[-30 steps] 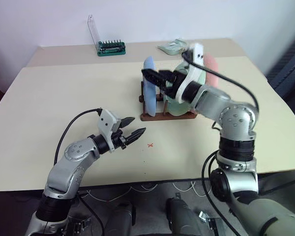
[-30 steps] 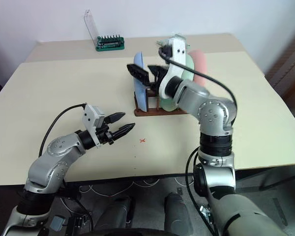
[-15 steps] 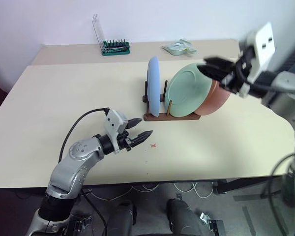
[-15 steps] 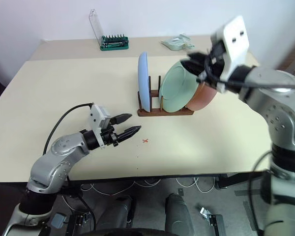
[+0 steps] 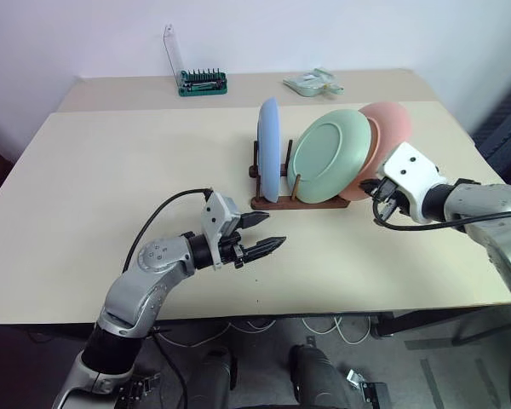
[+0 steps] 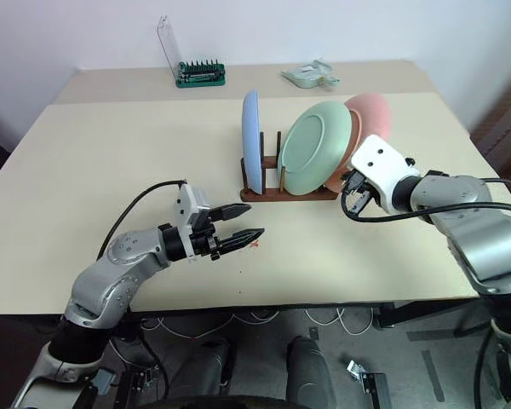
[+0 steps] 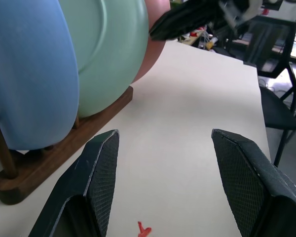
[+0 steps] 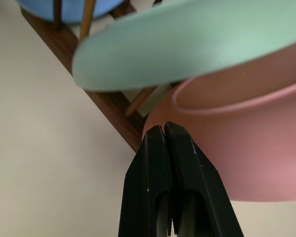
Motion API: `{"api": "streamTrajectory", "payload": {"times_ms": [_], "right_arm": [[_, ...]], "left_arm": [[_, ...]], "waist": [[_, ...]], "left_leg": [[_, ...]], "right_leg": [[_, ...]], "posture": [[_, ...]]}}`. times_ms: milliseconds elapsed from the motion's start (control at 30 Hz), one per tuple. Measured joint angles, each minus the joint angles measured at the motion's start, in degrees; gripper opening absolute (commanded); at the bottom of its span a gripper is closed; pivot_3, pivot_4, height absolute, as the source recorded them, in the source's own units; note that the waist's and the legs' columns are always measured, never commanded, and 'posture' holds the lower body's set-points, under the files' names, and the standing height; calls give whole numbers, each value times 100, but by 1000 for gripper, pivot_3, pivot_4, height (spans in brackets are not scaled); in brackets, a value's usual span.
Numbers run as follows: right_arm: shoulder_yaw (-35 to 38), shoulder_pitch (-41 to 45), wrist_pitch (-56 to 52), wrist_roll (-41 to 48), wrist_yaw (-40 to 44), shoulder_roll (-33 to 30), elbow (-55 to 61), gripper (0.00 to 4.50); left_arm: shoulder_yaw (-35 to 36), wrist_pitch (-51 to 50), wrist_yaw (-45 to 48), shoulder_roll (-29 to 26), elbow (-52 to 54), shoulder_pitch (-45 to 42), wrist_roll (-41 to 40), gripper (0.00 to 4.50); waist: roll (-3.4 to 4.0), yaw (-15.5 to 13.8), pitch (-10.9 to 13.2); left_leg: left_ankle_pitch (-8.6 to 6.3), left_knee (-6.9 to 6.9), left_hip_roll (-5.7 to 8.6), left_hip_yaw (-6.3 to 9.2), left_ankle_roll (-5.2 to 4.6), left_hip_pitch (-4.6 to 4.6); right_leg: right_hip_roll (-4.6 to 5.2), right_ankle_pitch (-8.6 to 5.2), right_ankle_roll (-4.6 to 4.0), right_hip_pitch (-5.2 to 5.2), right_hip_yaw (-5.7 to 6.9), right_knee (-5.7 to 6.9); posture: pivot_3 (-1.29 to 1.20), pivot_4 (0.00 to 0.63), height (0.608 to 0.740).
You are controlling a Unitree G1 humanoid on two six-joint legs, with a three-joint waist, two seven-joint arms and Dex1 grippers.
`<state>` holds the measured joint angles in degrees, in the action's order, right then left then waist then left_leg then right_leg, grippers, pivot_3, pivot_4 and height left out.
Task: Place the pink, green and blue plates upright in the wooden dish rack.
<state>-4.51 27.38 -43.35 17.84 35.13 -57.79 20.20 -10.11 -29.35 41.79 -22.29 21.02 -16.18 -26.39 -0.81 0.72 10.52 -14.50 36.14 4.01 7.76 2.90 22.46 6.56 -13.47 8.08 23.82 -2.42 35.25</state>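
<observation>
- Head views: the small dark reddish-brown wooden dish rack [image 5: 296,201] sits on the beige tabletop [image 5: 111,170], its long axis running side to side. All three plates stand in it: the round blue plate [image 5: 268,149] at the rack's left end, nearly edge-on and upright; the round pale green plate [image 5: 328,153] mid-rack, tilted back; the round pink plate [image 5: 383,128] at the right end, leaning behind the green one.
- The left hand [image 5: 260,234] hovers in front of the rack, fingers spread, holding nothing. The right hand [image 6: 351,194] is just beside the rack's right end.
- Left wrist view: spread fingers [image 7: 101,165] face the rack's base rail; nothing lies between them.
- Right wrist view: the right hand's fingers [image 8: 160,158] are pressed together, empty, their tips close to the pink plate's lower edge; whether they touch it I cannot tell.
- Judgement: placing looks finished; next could be nudging the leaning pink plate more upright, or pulling clear.
</observation>
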Motion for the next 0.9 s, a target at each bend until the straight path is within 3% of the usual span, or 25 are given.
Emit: {"api": "streamTrajectory", "payload": {"times_ms": [167,467,767,900], "right_arm": [[-139,493,257,-251,55,476,-139,14],[-137,629,241,-297,359,715,245,14],[-108,611,193,-315,486,697,511,14],[353,600,218,-331,616,275,472,14]], "left_arm": [[4,-164,-144,27,152,-14,-43,3069],[35,-167,-228,43,166,0,-47,3069],[24,-124,-223,60,149,18,-41,3069],[12,-65,-214,94,114,56,-30,3069]], "waist": [[-1,-3,0],[-3,-5,1],[-3,-8,1],[-2,-31,2]], "left_leg": [[0,0,-1,3,0,-1],[-1,0,2,8,-1,-3],[0,2,2,7,-1,-3],[-1,3,4,7,-1,-2]], "right_leg": [[-1,0,0,-2,0,0],[-1,0,0,-8,2,-2],[0,0,0,-8,2,-2],[1,0,0,-10,2,-3]], "posture": [[0,150,740],[0,150,740],[0,150,740],[0,150,740]]}}
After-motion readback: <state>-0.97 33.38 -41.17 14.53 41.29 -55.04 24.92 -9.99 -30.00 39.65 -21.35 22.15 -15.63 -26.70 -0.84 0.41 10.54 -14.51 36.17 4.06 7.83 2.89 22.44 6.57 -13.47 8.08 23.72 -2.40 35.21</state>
